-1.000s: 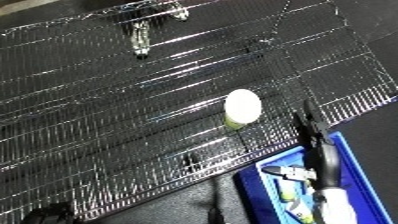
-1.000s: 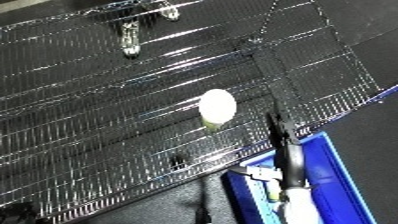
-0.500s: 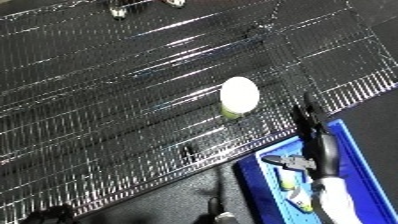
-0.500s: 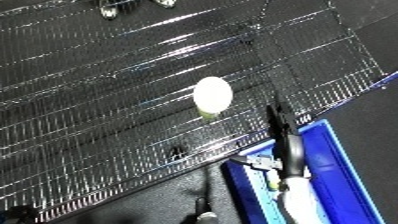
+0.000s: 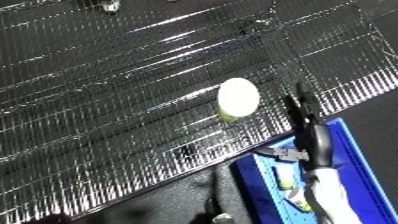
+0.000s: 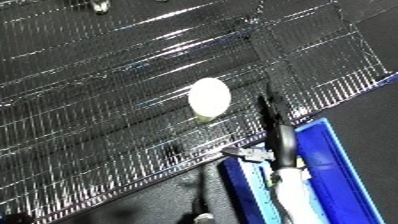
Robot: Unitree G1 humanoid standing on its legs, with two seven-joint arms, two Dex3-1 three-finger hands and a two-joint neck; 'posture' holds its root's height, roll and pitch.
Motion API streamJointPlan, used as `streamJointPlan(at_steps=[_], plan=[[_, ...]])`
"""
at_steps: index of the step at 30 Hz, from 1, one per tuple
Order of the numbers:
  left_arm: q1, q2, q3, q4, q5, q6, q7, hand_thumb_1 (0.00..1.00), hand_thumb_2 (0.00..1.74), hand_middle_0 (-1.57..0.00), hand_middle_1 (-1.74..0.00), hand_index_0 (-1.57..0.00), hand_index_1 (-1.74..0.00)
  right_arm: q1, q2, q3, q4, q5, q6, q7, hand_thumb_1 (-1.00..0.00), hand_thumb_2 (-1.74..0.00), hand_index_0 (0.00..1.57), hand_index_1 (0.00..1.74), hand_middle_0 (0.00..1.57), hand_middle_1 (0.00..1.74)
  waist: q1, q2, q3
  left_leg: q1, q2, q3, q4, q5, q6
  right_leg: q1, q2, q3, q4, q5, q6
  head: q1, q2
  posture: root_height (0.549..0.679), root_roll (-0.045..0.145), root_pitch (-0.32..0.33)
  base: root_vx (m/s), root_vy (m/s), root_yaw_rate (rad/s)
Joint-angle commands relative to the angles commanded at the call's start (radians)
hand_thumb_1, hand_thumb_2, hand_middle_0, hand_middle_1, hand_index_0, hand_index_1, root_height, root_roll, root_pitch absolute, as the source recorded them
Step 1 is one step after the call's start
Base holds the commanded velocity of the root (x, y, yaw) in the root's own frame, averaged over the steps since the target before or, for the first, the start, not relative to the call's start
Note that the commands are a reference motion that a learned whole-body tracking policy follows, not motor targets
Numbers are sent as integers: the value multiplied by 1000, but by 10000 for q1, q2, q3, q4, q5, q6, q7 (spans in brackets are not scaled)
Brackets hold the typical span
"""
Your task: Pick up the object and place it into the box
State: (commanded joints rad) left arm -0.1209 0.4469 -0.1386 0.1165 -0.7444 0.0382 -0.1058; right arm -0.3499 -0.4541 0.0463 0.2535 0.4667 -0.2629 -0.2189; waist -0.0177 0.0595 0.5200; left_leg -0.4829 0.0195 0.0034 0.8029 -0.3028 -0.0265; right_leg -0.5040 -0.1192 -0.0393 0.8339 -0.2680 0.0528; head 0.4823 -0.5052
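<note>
1. Left eye view: the right hand [image 5: 304,117] comes up from the lower right as a thin black shape seen edge-on, on a white and silver forearm [image 5: 327,192].
2. Its fingers look stretched out straight and close together, pointing up the frame over the wire surface; they hold nothing.
3. The object [image 5: 238,97], a pale oval thing with a yellowish-green lower end, lies on the wire rack [image 5: 115,90] just to the left of the fingers and apart from them.
4. The rack is a dark, shiny metal grid that fills most of the frame and slopes down towards the left.
5. The blue bin [image 6: 324,165] sits below the rack's near edge, under and behind the forearm; its rim shows on both sides of the arm.
6. Some small light items lie inside the bin beside the forearm, too unclear to name.
7. The left hand shows only in part, at the bottom edge of both views.
</note>
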Motion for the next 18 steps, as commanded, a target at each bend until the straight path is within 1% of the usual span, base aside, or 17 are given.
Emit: streamJointPlan(at_steps=[6,12,18], plan=[[-246,134,-116,-157,-72,81,236,1000,1740,-1570,-1740,-1570,-1740,-617,-87,99,-87,-124,179,-187,0,0,0,0,0,0,17,105,0,-587,-36,15,198,-24,43,-649,25,18,266,-1,-11,141,792,630,72,42,-39,-8,21],[-526,224,-146,-401,-209,-176,363,1000,1740,-1570,-1740,-1570,-1740,-1200,-221,221,-40,-126,346,-340,0,0,0,0,0,0,78,168,0,-1149,-76,32,279,-8,67,-1270,68,16,429,44,0,210,1477,626,68,82,-57,-7,20],[-848,241,-229,-814,-284,-229,491,1000,1740,-1570,-1740,-1570,-1740,-1741,-327,396,442,55,288,-207,0,0,0,0,0,0,207,244,0,-1517,-151,17,325,-26,100,-1629,89,-34,491,59,-6,303,1731,624,66,111,-46,-4,36]])
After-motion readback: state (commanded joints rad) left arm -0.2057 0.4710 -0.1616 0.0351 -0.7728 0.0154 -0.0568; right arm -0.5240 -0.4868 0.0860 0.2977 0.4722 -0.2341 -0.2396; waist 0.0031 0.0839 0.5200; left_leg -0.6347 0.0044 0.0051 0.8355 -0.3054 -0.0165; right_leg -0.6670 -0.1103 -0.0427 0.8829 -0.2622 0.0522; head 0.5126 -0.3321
